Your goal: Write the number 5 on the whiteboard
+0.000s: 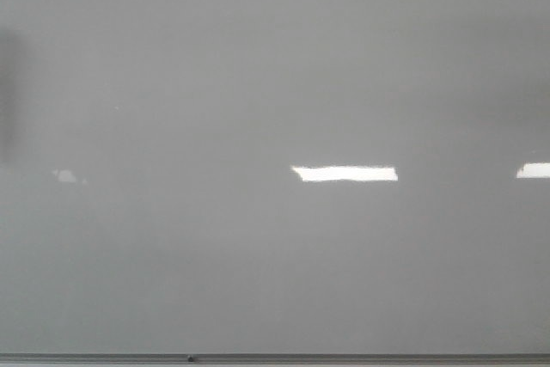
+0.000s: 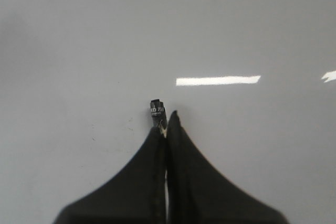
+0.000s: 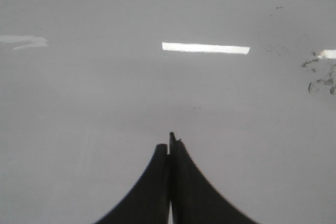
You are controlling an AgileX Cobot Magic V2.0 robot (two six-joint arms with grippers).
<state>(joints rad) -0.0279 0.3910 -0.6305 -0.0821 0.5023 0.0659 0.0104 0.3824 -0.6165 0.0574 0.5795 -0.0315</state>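
The whiteboard (image 1: 275, 83) fills the front view as a glossy pale grey surface; neither gripper appears there. No number 5 is in view on it. In the left wrist view my left gripper (image 2: 167, 121) hangs over the whiteboard (image 2: 236, 24), shut on a short black marker (image 2: 157, 109) with white print, whose end pokes out past the fingertips. In the right wrist view my right gripper (image 3: 169, 142) is shut over the bare whiteboard (image 3: 79, 103), with nothing visible between its fingers.
A thin grey metal frame edge (image 1: 344, 357) runs along the board's near side. Bright rectangular light reflections (image 1: 344, 174) lie on the surface. Faint dark ink smudges (image 3: 320, 77) mark the board in the right wrist view.
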